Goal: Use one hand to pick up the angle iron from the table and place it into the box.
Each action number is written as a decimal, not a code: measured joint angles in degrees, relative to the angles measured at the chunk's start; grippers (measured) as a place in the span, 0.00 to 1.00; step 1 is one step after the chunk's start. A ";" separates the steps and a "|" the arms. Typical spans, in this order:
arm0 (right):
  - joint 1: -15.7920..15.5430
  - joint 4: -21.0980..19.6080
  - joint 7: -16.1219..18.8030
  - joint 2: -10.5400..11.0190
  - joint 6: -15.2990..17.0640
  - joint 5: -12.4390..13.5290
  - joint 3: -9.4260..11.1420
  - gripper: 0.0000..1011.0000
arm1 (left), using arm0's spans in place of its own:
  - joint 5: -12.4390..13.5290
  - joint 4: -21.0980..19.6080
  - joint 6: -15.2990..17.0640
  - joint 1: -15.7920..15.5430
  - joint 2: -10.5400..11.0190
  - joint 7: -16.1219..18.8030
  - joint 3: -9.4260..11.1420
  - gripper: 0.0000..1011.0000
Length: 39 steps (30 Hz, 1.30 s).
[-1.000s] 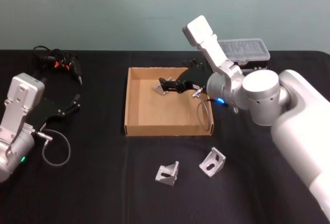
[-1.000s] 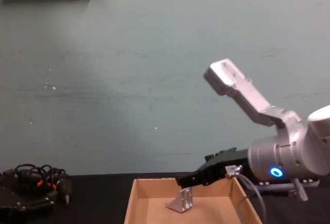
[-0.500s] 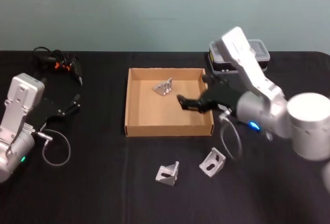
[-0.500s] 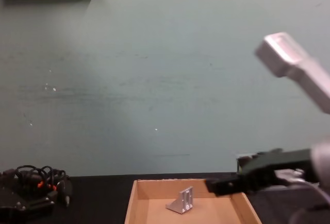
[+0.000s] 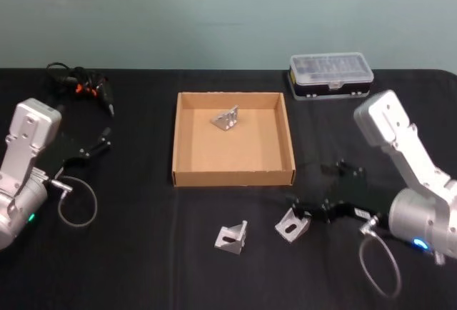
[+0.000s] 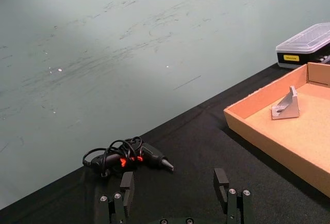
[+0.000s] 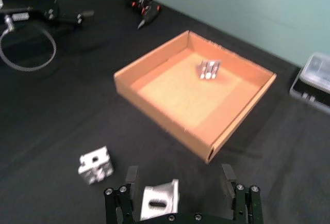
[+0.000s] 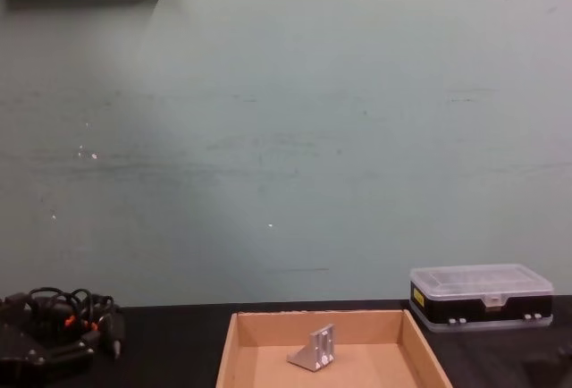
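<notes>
Black, angular right hand (image 7: 179, 178), fingers spread, straddles a slotted silver angle iron (image 7: 159, 202) on the matte black worktop (image 7: 62, 105) before the shallow tan cardboard box (image 7: 165, 123), having withdrawn from over it; left hand (image 6: 174, 178) rests parked, fingers apart.

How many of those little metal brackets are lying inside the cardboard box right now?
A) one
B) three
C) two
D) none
A: a single angle iron lies inside the box, close to its far wall.
</notes>
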 joint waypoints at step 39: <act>1.33 7.71 -3.45 -2.32 0.90 2.29 -3.55 0.99 | 0.00 0.00 0.00 0.00 0.00 0.00 0.00 1.00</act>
